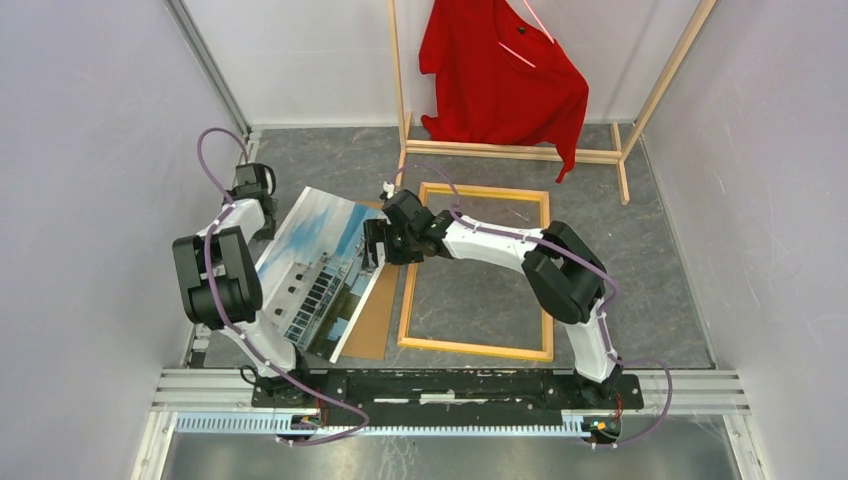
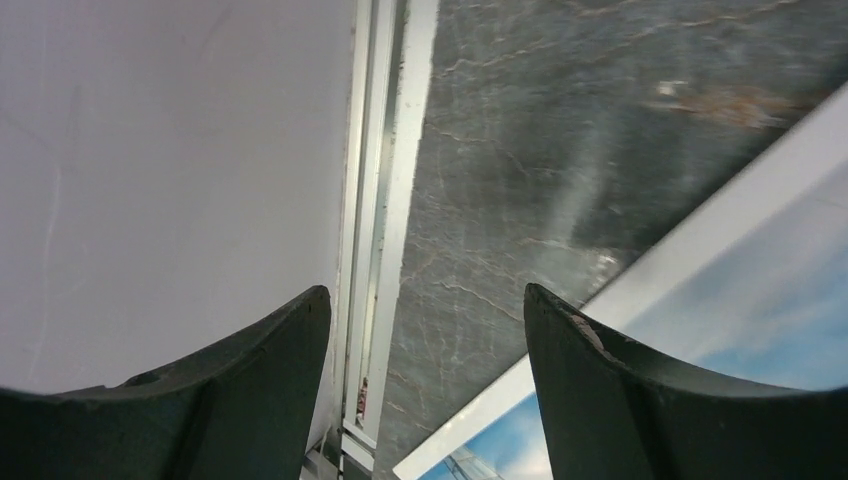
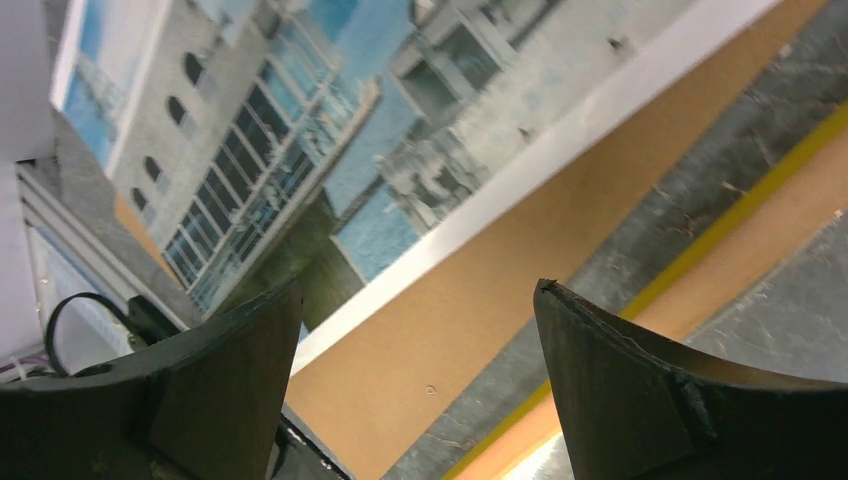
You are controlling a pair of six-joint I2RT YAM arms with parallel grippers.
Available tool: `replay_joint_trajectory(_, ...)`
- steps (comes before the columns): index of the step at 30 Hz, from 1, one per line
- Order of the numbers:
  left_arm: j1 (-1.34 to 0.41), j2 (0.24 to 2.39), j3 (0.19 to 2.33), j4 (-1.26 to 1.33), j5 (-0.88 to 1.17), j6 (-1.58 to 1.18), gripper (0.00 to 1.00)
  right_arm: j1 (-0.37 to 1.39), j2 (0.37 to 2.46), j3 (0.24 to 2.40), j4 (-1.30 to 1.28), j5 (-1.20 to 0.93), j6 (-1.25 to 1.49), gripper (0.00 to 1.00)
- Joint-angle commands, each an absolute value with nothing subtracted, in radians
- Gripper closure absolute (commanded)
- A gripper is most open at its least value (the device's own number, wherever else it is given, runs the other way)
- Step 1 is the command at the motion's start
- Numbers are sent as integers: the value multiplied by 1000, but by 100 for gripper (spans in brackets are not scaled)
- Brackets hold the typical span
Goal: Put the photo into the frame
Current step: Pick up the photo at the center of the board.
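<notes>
A red shirt [image 1: 505, 75] is hung on a wooden clothes rack [image 1: 510, 150] set at the far edge of the grey marbled table [image 1: 650, 260], while a plain brown backing board [image 1: 375, 305] is laid flat left of centre, partly covered

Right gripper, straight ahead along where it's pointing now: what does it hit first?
Probably the brown board, which fills the gap between the open fingers of the right gripper, just below the white edge of the photo. Depth is unclear.

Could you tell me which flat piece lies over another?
The photo: it covers part of the brown board; the frame lies separately beside them.
</notes>
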State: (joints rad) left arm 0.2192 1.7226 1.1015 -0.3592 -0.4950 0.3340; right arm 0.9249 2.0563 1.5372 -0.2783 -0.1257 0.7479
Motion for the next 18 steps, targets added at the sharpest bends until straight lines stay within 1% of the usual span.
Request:
replay_joint_trajectory(1,259,1758,1080,-220,-556,378,23,920,2049,1495,-279,-98,771,6)
replay_joint_trajectory(5,276,1779,1056,-191,-535,378,23,922,2076,1487,-281,-105,776,5)
replay_joint_trajectory(10,285,1797,1057,-188,-504,367,23,923,2101,1489,-304,-88,776,2)
replay_joint_trajectory(14,284,1816,1070,-186,-493,366,23,938,2108,1487,-336,-55,771,2)
replay_joint_trajectory(18,284,1844,1083,-210,-455,350,23,948,2117,1466,-296,-75,808,2)
